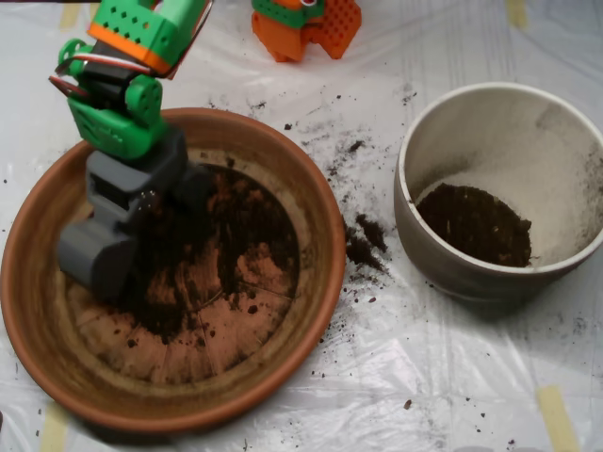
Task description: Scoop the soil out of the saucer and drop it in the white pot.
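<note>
One scoop [127, 235]: lowered at the saucer's left side; spread.
Soil [236, 231]: part left in the saucer [283, 377].
Pot [443, 273]: right of the saucer, some soil already dropped inside.
Spill [363, 243]: crumbs scattered between.

The saucer [311, 202] looks like matt, unglazed terracotta. The soil [236, 235] is loose, crumbly and dull. The white pot [490, 122] has a chalky, dusty inside. The gripper [122, 221] is smooth grey plastic. A thin, wrinkled, glossy plastic sheet [452, 377] covers the surface.
</note>
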